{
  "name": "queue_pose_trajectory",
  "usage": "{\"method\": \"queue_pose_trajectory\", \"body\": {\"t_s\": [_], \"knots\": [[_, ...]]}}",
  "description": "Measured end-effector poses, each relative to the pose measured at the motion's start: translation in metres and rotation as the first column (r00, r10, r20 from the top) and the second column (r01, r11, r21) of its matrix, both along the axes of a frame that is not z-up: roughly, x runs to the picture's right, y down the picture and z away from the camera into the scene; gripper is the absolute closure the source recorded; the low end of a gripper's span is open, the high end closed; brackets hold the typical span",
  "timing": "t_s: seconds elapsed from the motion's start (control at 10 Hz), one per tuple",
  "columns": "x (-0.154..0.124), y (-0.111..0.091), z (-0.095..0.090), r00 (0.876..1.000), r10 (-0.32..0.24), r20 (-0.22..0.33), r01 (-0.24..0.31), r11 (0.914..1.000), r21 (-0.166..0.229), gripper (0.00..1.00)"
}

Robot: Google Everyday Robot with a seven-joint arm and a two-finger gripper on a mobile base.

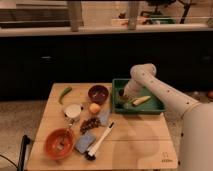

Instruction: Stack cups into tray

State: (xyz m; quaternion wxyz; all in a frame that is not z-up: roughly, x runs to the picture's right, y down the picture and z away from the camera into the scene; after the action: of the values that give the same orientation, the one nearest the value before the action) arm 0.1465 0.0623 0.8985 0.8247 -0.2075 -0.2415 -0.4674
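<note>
The green tray (155,107) stands at the table's back right. My gripper (122,96) reaches down into the tray's left end, fingers shut. A small dark thing (120,92) sits right at its tip, against the tray's left wall. I cannot tell whether the fingers grip it. A round cup (73,110) with a pale rim stands on the table left of centre, far from the gripper.
A pale yellow piece (141,100) lies in the tray. On the table are a maroon bowl (98,93), an orange fruit (94,108), a green pepper (65,93), dark grapes (90,123), blue sponges (86,142), a brush (101,140) and an orange bowl (58,142).
</note>
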Motion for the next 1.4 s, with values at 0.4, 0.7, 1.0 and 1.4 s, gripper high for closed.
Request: {"method": "queue_pose_trajectory", "body": {"t_s": [0.4, 0.7, 1.0, 1.4], "knots": [[0.003, 0.001, 0.003, 1.0, 0.012, -0.007, -0.012, 0.9999, -0.008, 0.75], [0.006, 0.002, 0.005, 1.0, 0.02, -0.016, -0.021, 0.9997, -0.014, 0.46], [0.015, 0.003, 0.006, 0.999, 0.035, -0.026, -0.036, 0.9992, -0.017, 0.26], [0.024, 0.003, 0.006, 0.999, 0.042, -0.032, -0.042, 0.9988, -0.024, 0.26]]}}
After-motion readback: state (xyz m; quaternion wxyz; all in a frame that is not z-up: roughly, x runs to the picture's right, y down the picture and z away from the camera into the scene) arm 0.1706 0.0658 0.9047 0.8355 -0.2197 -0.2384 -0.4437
